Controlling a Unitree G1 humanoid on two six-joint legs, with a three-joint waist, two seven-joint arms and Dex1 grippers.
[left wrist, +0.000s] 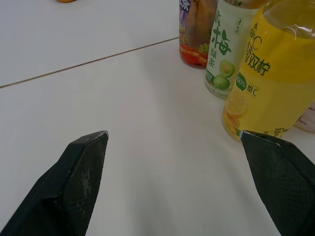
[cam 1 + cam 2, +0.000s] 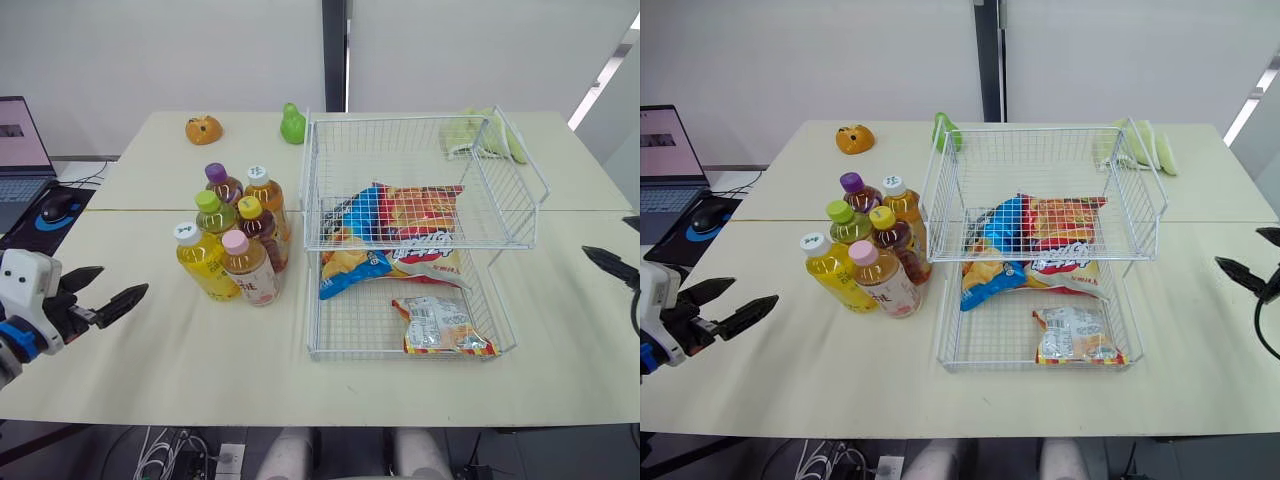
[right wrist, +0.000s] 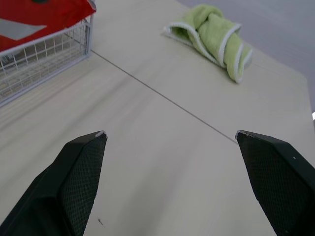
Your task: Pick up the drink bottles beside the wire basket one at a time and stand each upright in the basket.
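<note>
6 bottles (image 2: 235, 235) waiting, 0 in the basket (image 2: 400, 120)

All 6 stand upright in a tight cluster on the table (image 2: 200, 370), just beside the basket's left wall, with their sides touching. Packed like that, you can probably grasp only the outer ones without knocking a neighbour. The yellow bottle (image 2: 200, 262) with the white cap sits at the cluster's near-left corner, closest to your left gripper (image 2: 120, 282), and looks like the natural first pick. That gripper hovers low over the table to the left of the cluster. Its fingers are spread wide and aimed at the bottles, so it seems set for a side-on grasp of the body. In the left wrist view the yellow bottle stands just ahead of 1 finger, not between the 2.

Your right gripper (image 2: 1243, 250) hangs on the far side of the basket, well apart from the bottles. Its fingers are also spread and hold nothing, and it is moving quickly out to the side, away from the basket.

The basket has 2 tiers. Chip bags (image 2: 400, 230) seem to lie on the lower floor, reaching back under the upper tier. A small packet (image 2: 440, 325) lies at the front right. The front-left of the lower floor is bare wire, likely the easiest spot to stand a bottle. A bottle set on the soft bags could tip. A green towel (image 3: 211, 37) lies behind the basket's right corner.
</note>
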